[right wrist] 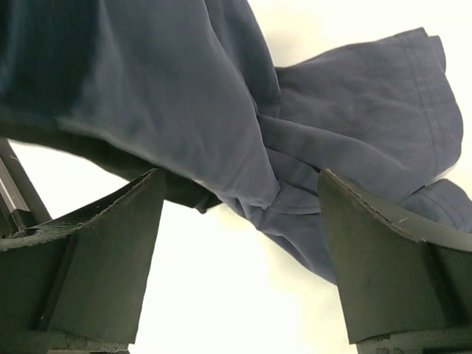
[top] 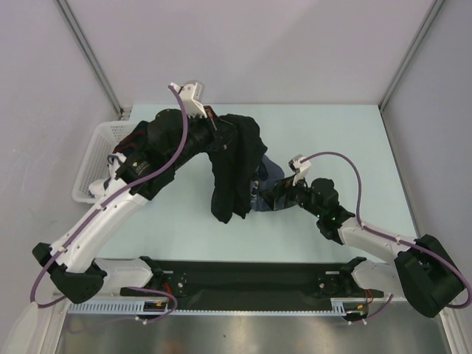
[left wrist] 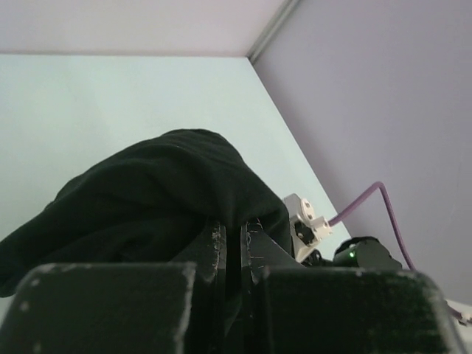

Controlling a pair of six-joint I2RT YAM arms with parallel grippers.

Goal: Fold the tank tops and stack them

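Over the desk [top: 354, 147] I am dangling the black tank top [top: 232, 173] at eleven o'clock, left claw [left wrist: 236, 230] clenched on it. Right claw [right wrist: 240, 188] is gaping, released; laying the top flat looks next.

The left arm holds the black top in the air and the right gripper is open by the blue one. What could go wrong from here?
1. The black tank top hangs bunched from the shut left gripper, its lower part close to the blue tank top; moving it may drag the blue one.
2. The open right gripper faces crumpled folds; closing could pinch several layers, perhaps both tops.
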